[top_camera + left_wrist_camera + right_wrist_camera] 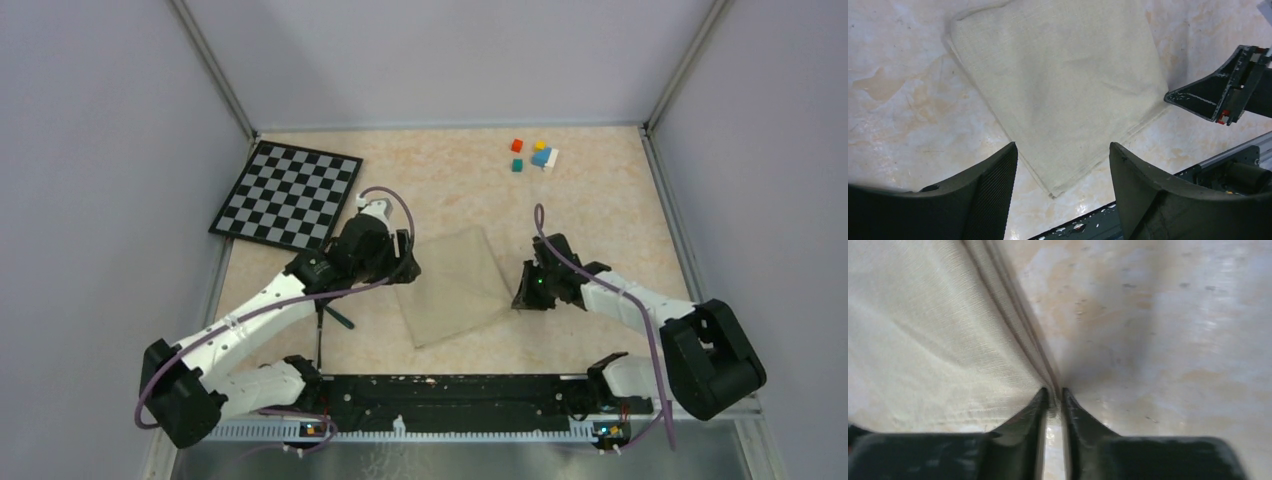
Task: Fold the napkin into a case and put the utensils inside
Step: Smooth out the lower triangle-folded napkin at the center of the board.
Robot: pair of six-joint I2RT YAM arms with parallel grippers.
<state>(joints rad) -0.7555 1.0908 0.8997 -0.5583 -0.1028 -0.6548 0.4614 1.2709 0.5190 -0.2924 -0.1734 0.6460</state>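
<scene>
Lying folded on the worktop [600, 230], midway between its side edges, the napkin [455, 285] looks light, limp and slippy, so I'd grip a layered edge. The right gripper [1053, 390] is just opening at its right edge; the left gripper [1063, 147] hangs wide, empty, above.

We see the napkin [455, 285] as plain pale beige with a fine weave, on a tabletop [450, 180] mottled peach and cream. The checkerboard [287, 194] has black and pale grey squares, and the small cubes [541, 157] are red, yellow, blue, white and teal. The left arm [250, 310] and right arm [640, 300] are white with black joints and purple cables.
</scene>
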